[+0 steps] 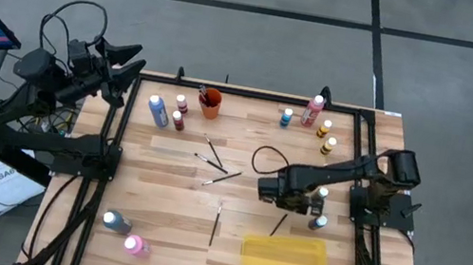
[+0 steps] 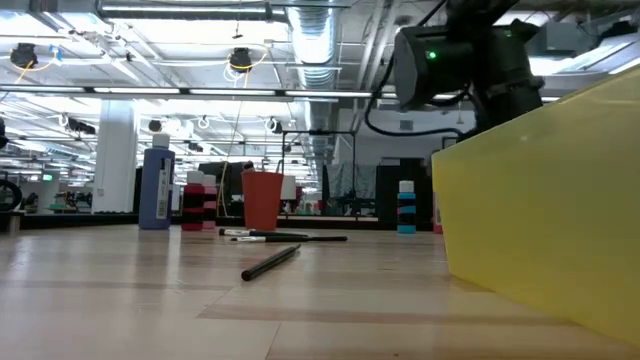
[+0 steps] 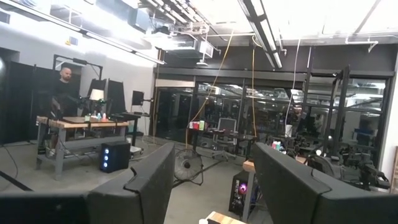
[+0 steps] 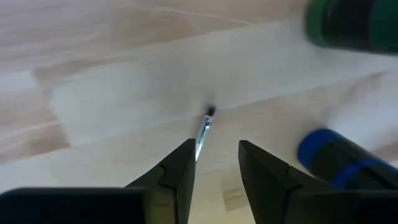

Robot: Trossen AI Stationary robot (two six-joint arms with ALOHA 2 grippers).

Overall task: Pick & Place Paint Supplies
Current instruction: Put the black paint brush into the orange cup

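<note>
Right arm extended low across the worktop, its right gripper (image 4: 214,163) pointing down with jaws slightly parted. Left arm folded back off the worktop's edge; left gripper (image 3: 211,180) raised, jaws apart.

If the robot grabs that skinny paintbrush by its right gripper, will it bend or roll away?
The paintbrush looks thin and round, so a nudge would probably roll it on the smooth table. It lies straight, so likely stiff and light. Being so slim, it might slip between the right gripper's open fingers.
</note>
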